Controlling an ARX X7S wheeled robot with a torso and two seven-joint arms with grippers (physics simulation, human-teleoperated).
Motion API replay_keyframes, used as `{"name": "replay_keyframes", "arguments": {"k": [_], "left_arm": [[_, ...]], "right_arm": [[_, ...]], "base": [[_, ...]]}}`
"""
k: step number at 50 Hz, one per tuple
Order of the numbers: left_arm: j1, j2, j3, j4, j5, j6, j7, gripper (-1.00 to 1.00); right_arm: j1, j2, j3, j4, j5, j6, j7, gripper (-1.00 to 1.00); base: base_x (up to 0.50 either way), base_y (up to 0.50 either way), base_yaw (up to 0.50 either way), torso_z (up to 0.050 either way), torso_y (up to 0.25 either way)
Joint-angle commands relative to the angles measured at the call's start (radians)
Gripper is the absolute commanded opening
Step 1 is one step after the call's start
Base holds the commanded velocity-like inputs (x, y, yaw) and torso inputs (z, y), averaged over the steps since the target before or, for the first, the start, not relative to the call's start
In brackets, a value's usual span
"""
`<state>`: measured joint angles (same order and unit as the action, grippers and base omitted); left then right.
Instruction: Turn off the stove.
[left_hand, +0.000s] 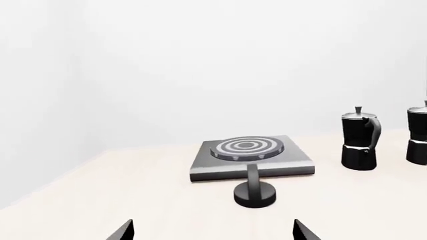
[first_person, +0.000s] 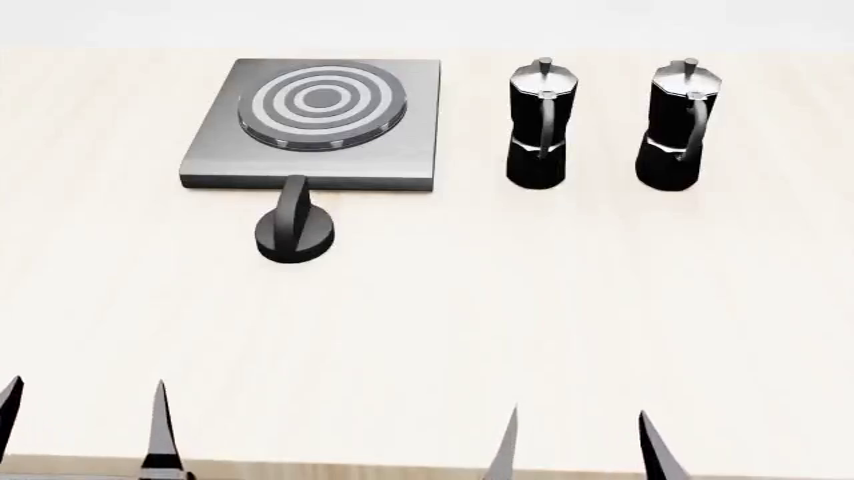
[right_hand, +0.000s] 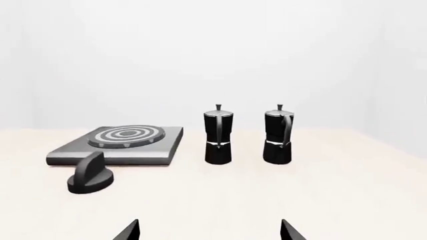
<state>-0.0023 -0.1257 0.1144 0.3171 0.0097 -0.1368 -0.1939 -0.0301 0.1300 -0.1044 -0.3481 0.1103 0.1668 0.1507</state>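
The flat brushed grey metal stove (first_person: 320, 125) sits far-left on the pale tabletop (first_person: 534, 300); its rigid black round knob (first_person: 294, 235), just before it, likely needs pinching across the raised bar. Both end effectors, left (first_person: 83, 425) and right (first_person: 577, 445), are spread, empty.

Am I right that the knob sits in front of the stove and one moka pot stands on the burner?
Not quite: the knob does sit in front of the stove, but both moka pots stand on the table beside it, as the head view shows.
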Motion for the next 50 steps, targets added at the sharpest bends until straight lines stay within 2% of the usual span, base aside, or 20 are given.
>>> {"name": "replay_keyframes", "arguments": {"k": [1, 15, 50], "left_arm": [[0.018, -0.001, -0.023, 0.110, -0.009, -0.029, 0.015, 1.00], [0.039, -0.020, -0.019, 0.323, -0.031, -0.121, 0.004, 1.00], [0.047, -0.062, -0.007, 0.524, -0.048, -0.219, -0.028, 1.00]], "right_arm": [[-0.019, 0.000, 0.019, -0.096, 0.007, 0.017, -0.008, 1.00], [-0.040, 0.019, 0.012, -0.215, 0.013, 0.045, 0.020, 1.00], [-0.057, 0.059, 0.004, -0.340, 0.041, 0.075, 0.058, 1.00]], "base": [[0.00, 0.00, 0.00, 0.000, 0.000], [0.00, 0.00, 0.00, 0.000, 0.000], [0.00, 0.00, 0.00, 0.000, 0.000]]}}
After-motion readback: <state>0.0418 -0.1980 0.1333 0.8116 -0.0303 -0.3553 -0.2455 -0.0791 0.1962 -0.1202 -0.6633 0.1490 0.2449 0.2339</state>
